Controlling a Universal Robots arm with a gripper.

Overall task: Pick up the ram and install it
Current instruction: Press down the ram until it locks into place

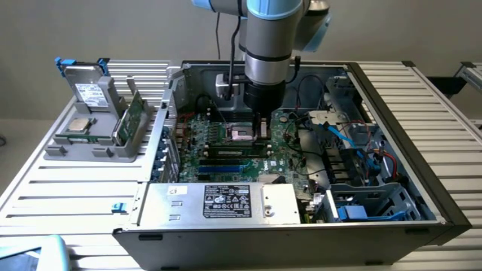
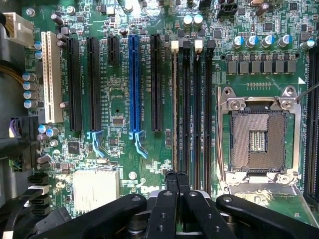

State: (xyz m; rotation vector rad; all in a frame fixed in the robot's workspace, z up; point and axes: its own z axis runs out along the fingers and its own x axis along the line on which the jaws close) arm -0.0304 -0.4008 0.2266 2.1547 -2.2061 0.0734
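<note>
**Fingers pinched shut over the memory slots; ram in slot**

Exterior view, nearest you: the power supply (image 1: 218, 203) with its label lies along the front wall of the open computer case (image 1: 410, 113). Just behind it is the motherboard (image 1: 283, 141).

On the board, at 12 o'clock from the power supply, you see the ram (image 1: 235, 151) as a long dark-green strip lying along the memory slots. In the wrist view it (image 2: 174, 109) shows edge-on as a thin line standing in the slot closest to the long black expansion slots.

The gripper (image 1: 260, 132) hangs straight down from the arm, at 1 o'clock from the ram and beside the open processor socket (image 1: 242, 133). In the wrist view the gripper (image 2: 177, 175) has its two fingers pressed together with nothing between them, tips over one end of the ram. You cannot tell whether they touch it.

Farther off, at 9 o'clock from the case, a grey holder (image 1: 90, 151) carries a wider green card (image 1: 130, 121) and a silver processor chip (image 1: 78, 125).
</note>
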